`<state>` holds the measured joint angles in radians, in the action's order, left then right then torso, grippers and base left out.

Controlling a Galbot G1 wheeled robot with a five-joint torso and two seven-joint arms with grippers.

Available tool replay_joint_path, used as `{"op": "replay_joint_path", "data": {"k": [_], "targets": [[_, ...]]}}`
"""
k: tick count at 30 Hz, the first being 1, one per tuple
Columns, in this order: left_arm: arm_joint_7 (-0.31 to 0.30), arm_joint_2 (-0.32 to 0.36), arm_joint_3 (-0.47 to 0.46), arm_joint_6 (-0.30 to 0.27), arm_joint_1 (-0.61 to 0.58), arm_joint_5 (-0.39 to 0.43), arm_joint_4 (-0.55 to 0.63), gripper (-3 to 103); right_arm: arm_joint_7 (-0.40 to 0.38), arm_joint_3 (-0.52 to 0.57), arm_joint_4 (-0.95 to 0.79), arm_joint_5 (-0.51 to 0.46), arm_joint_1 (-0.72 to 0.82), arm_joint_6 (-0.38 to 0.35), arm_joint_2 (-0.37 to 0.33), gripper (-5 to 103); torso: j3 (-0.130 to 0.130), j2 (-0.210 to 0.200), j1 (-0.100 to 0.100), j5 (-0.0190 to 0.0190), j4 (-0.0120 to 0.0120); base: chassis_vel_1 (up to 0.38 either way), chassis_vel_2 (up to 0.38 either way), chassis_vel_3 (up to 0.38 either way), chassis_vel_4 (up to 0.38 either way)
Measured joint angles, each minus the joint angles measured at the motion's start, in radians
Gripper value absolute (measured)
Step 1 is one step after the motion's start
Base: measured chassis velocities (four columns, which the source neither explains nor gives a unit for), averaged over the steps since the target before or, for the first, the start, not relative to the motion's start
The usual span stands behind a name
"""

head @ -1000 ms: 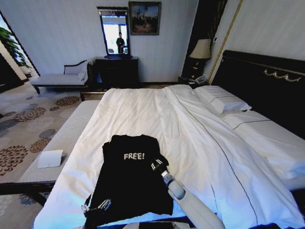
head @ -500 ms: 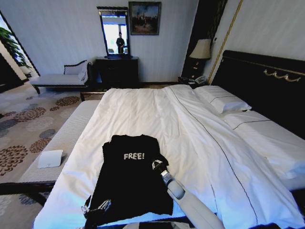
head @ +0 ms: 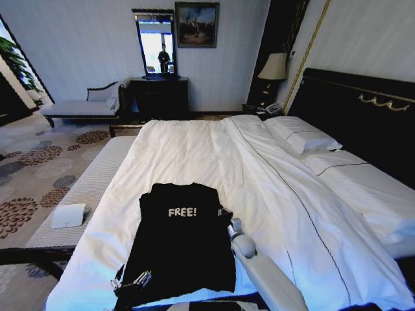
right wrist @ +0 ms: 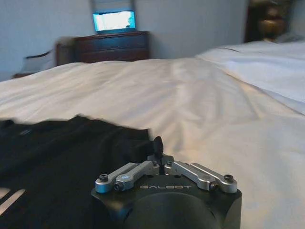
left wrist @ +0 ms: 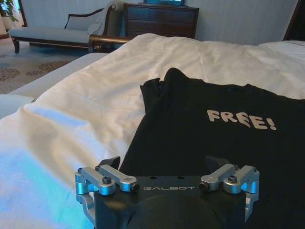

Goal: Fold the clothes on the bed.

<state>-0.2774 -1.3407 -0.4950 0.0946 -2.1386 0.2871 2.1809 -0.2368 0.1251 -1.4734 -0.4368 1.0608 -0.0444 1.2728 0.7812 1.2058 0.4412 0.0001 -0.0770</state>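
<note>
the black shirt (head: 178, 243) lies flat, low in the middle, on the bed (head: 272, 188). it is soft, light and floppy, so you should pinch an edge. the left end effector (head: 133, 282) is spread wide at the hem; the right end effector (head: 225, 213) is pinched thin at the shirt's right edge.

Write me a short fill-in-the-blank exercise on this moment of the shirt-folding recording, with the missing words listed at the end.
1. The black T-shirt lies on the white ____ of the bed.
2. The white lettering on the shirt's chest reads ____.
3. The right gripper, at the shirt's edge, has its fingers ____.
4. The left gripper sits at the shirt's ____ hem corner, nearest the robot.

Missing words: duvet; FREE!; shut; left
</note>
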Motion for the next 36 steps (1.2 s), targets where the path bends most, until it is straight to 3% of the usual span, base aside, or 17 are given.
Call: {"op": "replay_joint_path", "data": {"k": [5, 13, 29, 36], "targets": [[-0.001, -0.003, -0.001, 0.006, -0.008, -0.002, 0.001, 100, -0.03, 0.061, 0.011, -0.051, -0.001, -0.019, 0.018, 0, 0.0, 0.0, 0.0, 0.0, 0.0, 0.0, 0.0, 0.0, 0.0], [-0.002, 0.0, -0.015, 0.006, -0.003, 0.004, 0.014, 100, -0.073, 0.122, 0.028, -0.055, 0.01, -0.03, 0.025, 0, 0.0, 0.0, 0.0, -0.0001, 0.0, 0.0, 0.0, 0.0, 0.0], [-0.006, 0.01, -0.024, 0.003, -0.001, 0.013, 0.023, 100, -0.16, 0.103, -0.027, -0.027, 0.075, -0.037, 0.077, 0, 0.0, 0.0, 0.0, -0.0002, -0.0001, 0.0, 0.0, 0.0, 0.0], [-0.006, 0.013, -0.023, 0.005, -0.001, 0.015, 0.024, 100, -0.15, 0.075, -0.029, -0.008, 0.048, -0.028, 0.064, 0, 0.0, 0.0, 0.0, -0.0003, -0.0001, 0.0, 0.0, 0.0, 0.0]]}}
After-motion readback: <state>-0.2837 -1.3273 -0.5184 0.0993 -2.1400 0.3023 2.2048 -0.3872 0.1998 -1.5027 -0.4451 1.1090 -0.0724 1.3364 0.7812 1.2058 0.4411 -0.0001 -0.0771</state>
